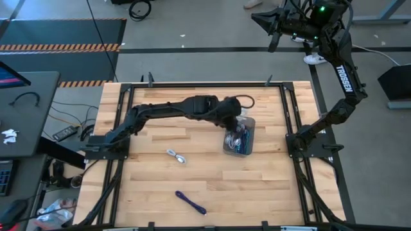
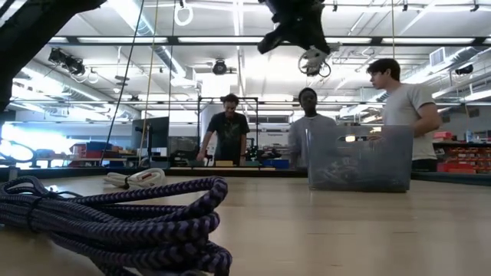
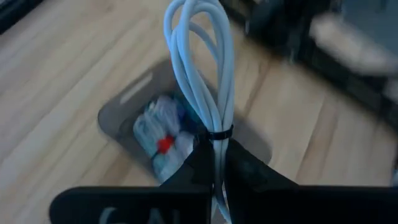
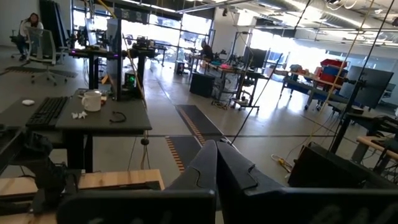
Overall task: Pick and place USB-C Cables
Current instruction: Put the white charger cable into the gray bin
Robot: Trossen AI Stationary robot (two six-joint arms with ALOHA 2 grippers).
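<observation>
Pinching a white cable [image 3: 200,74] by its tied end, the left gripper [image 3: 214,163] hangs above the tray [image 1: 250,132]; its wrist view reveals this grip and the bundles [image 3: 163,138] inside. Overhead, a white coil [image 1: 175,156] and purple cable [image 1: 191,202] lie on the table [image 1: 270,179] near the tray. The right gripper [image 4: 216,163], fingers shut and empty, waits beyond the table.

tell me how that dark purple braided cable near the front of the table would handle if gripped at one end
The dark purple cable would probably hold together: it lies looped and tied in a bundle. Its braided jacket looks grippy rather than slippery. Likely light, and its free end may swing.
</observation>
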